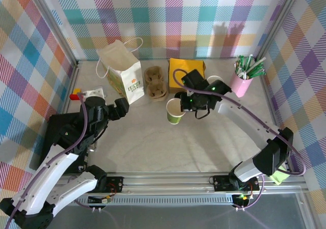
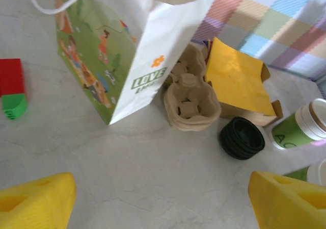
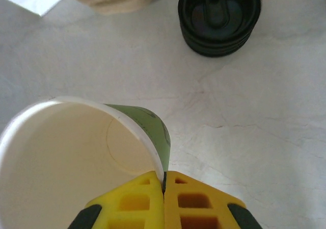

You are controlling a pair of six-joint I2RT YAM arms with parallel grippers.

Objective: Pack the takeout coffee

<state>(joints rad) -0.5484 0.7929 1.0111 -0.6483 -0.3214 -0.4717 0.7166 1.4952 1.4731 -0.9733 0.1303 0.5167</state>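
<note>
One wall of the takeout coffee cup (image 3: 66,157), base hidden, is being pinched by the right gripper's (image 3: 164,187) shut jaws, while the left gripper's (image 2: 163,203) are being held wide, empty.

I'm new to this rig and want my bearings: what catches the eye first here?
The right gripper pinches the rim of an open, empty green paper cup in the middle of the table, its black lid lying apart nearby. At the back left stands a white paper bag with green print, the open left gripper facing it.
</note>
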